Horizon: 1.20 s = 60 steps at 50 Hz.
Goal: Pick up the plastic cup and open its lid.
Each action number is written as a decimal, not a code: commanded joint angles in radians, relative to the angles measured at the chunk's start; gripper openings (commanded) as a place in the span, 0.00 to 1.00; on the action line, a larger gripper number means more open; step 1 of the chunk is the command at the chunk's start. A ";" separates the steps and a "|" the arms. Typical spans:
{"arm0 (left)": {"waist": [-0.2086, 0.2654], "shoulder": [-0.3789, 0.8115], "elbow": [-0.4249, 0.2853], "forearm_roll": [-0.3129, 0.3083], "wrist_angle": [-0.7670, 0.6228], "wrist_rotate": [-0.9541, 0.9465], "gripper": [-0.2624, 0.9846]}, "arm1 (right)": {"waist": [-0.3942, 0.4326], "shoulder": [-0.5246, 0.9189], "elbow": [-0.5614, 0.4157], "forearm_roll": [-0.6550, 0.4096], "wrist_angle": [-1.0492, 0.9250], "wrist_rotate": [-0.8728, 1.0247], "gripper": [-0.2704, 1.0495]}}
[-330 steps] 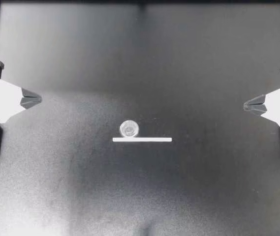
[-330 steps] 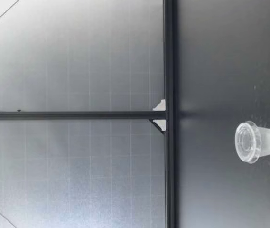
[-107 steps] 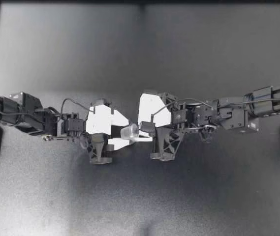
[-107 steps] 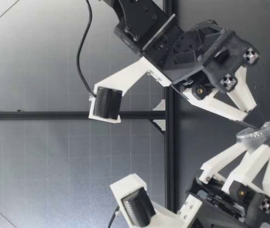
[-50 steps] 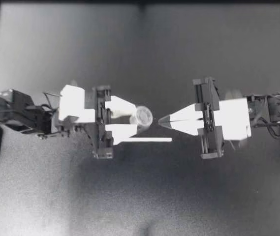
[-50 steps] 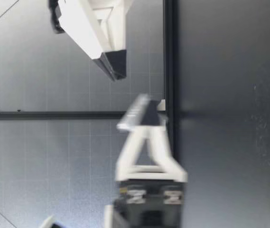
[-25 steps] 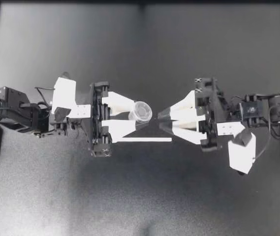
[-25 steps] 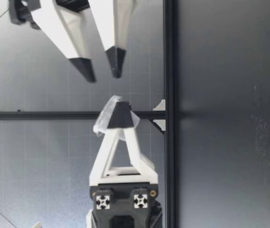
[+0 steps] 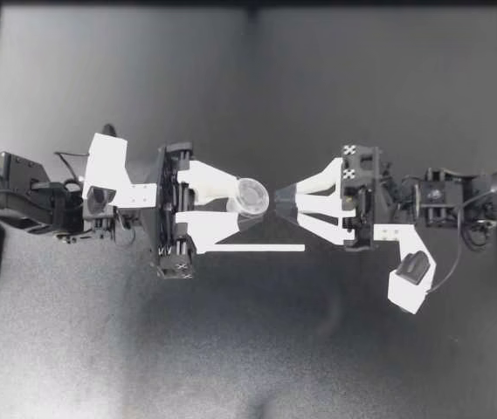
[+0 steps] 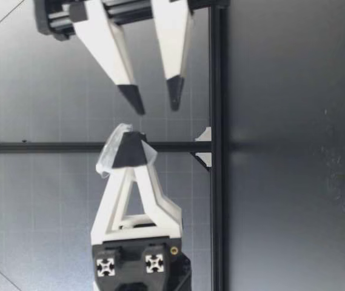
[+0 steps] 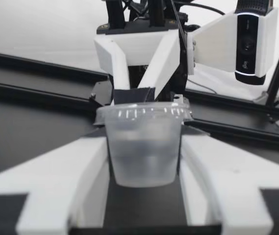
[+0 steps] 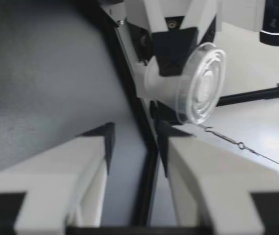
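Black-tipped fingers (image 10: 130,153) pinch the tilted plastic cup (image 10: 107,157) aloft.

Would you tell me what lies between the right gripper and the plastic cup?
Nothing: only bare air separates my open right gripper from the plastic cup in my left gripper, clearest in the low view.

My left gripper (image 9: 250,205) is clamped, facing my slightly parted right gripper (image 9: 281,205).

Plastic cup (image 9: 251,196) above the counter's (image 9: 248,87) middle.
It sits between the left gripper's (image 9: 246,206) jaws; right gripper (image 9: 285,205) at its 3 o'clock, strip (image 9: 252,248) at 6 o'clock.
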 commanded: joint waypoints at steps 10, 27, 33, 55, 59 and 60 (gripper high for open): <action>0.000 -0.028 -0.006 0.003 -0.008 -0.002 0.39 | -0.005 -0.005 -0.040 0.003 -0.063 0.000 0.58; 0.000 -0.025 -0.006 0.006 -0.006 -0.002 0.39 | -0.005 -0.008 -0.060 0.006 -0.069 0.002 0.59; 0.000 -0.021 -0.006 0.008 -0.003 -0.002 0.39 | -0.005 -0.012 -0.063 0.008 -0.072 0.002 0.59; 0.000 0.005 0.009 0.009 0.008 -0.031 0.38 | -0.011 -0.187 0.035 0.060 -0.236 0.009 0.59; 0.000 -0.003 0.012 0.008 0.008 -0.026 0.38 | -0.012 -0.187 0.055 0.064 -0.236 0.012 0.59; 0.000 -0.005 0.012 0.009 0.008 -0.025 0.38 | -0.011 -0.186 0.058 0.066 -0.236 0.014 0.59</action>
